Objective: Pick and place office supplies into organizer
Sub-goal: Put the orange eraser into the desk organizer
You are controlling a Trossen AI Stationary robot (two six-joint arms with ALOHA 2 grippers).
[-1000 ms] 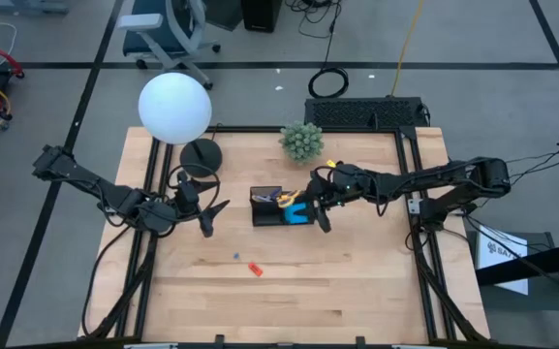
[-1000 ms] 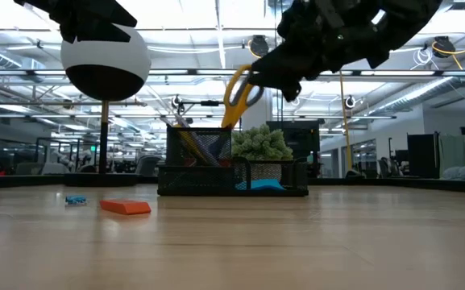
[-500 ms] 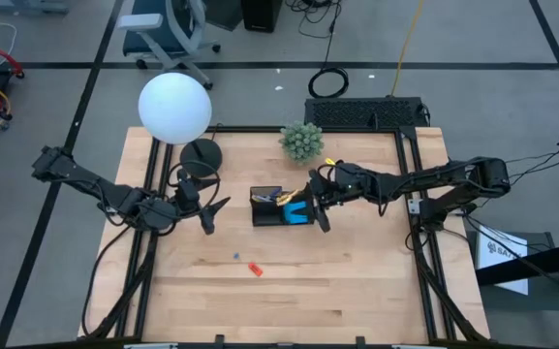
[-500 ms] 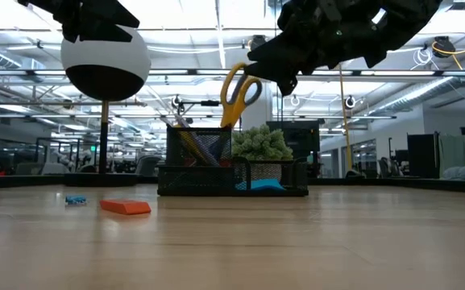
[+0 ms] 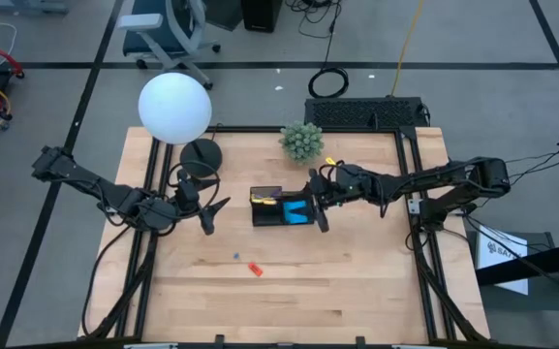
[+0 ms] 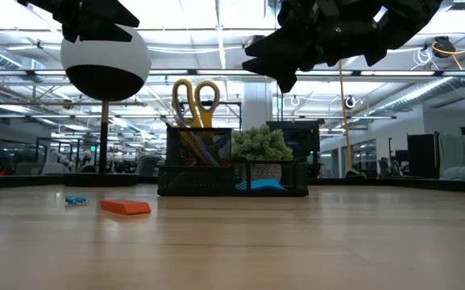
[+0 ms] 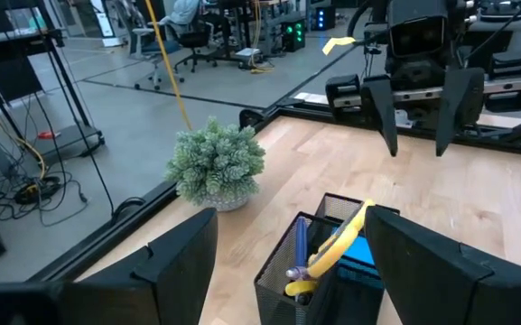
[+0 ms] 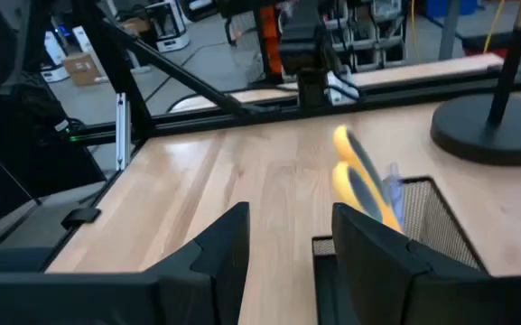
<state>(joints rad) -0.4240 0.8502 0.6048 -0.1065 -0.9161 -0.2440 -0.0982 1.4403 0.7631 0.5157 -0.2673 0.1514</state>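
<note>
**Presently: organizer mostly stocked, two small pieces outstanding**

Organizer (image 5: pixel 281 208): black mesh tray at table centre, directly under and just ahead of the right gripper (image 5: pixel 319 205). Judged the destination for all items.

Scissors (image 6: pixel 196 103), yellow handles: standing upright in the tall compartment, handles clear of the rim, on the side of the tray away from the right gripper. Nothing grips them. Judged placed.

Pens (image 7: pixel 298 253): at least one slim blue-grey one stands in the same tall cup beside the scissors. Exact count cannot be told.

Blue note pad (image 5: pixel 295 210): lying in the low compartment, the part of the tray nearest the right gripper. Judged placed.

Red piece (image 5: pixel 255 269) and small blue piece (image 5: pixel 236 257): loose on the bare wood, near each other, well apart from both grippers and from the tray, roughly between the two arms and nearer the table's front edge. Judged the remaining work.

Right gripper: fingers spread, empty, hanging above the tray's near end.

Left gripper (image 5: pixel 208 217): fingers spread wide, empty, waiting well apart from the tray on its other side, facing it.

Not stock: green plant ball (image 5: pixel 301 141), lamp base (image 5: pixel 201 154).
</note>
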